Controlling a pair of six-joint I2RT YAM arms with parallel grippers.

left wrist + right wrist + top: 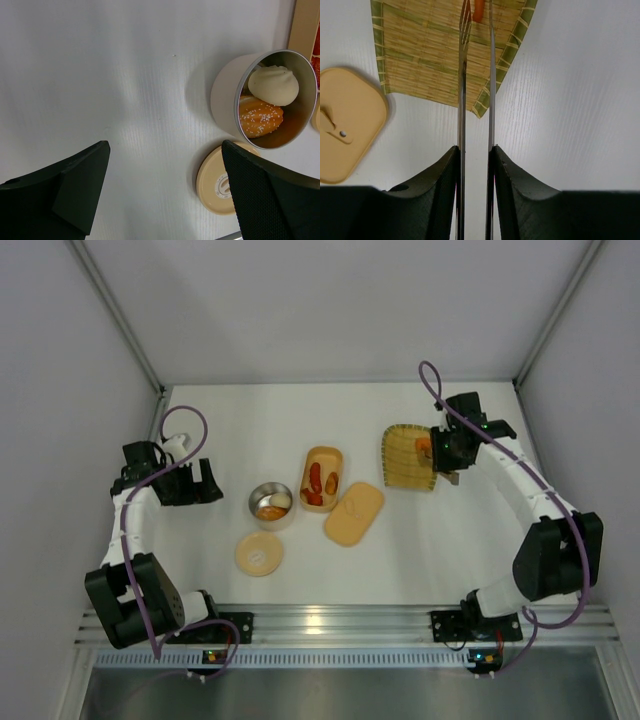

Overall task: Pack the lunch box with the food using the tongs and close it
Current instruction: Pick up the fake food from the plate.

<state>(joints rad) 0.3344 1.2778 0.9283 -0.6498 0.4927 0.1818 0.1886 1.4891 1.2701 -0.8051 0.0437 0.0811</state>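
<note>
The right gripper is clenched on the tongs, whose long axis runs straight ahead over the woven tray to an orange food piece between the tips (whether it is truly pinched cannot be told). The lunch box lies open to that arm's left, beyond its loose lid, so the carry should swing leftward. The left gripper, spread wide beside the steel tin, is farther from the tray.
</note>
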